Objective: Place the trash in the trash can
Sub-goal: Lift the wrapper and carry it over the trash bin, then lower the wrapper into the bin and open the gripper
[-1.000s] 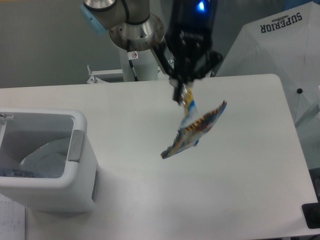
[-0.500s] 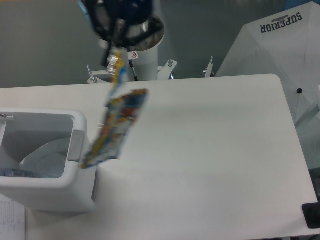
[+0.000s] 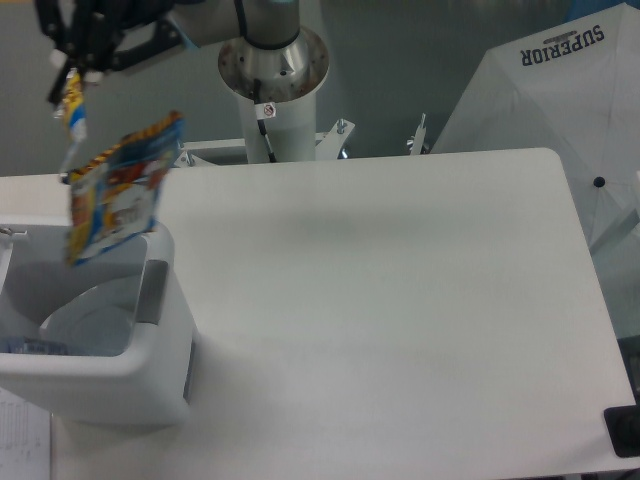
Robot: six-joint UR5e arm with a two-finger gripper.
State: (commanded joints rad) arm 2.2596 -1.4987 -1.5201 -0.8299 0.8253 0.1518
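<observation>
A crinkled blue-and-yellow snack wrapper (image 3: 118,188) hangs in the air by its torn yellow strip (image 3: 72,105). My gripper (image 3: 75,78) is at the top left, shut on that strip. The wrapper dangles just above the opening of the white trash can (image 3: 150,372), over its back right part. A grey handle (image 3: 153,290) shows on the can's right side. Inside the can, at the lower left, a bit of clear plastic with blue (image 3: 30,347) is visible, likely the bottle.
The white table (image 3: 400,320) stretches to the right of the can. The arm's round base (image 3: 272,62) stands behind the table's back edge. A white canopy marked SUPERIOR (image 3: 540,90) is at the far right. A dark object (image 3: 624,432) sits at the lower right corner.
The gripper has carried the wrapper leftward from above the table's middle to over the trash can's opening. The wrapper still hangs from the strip.
</observation>
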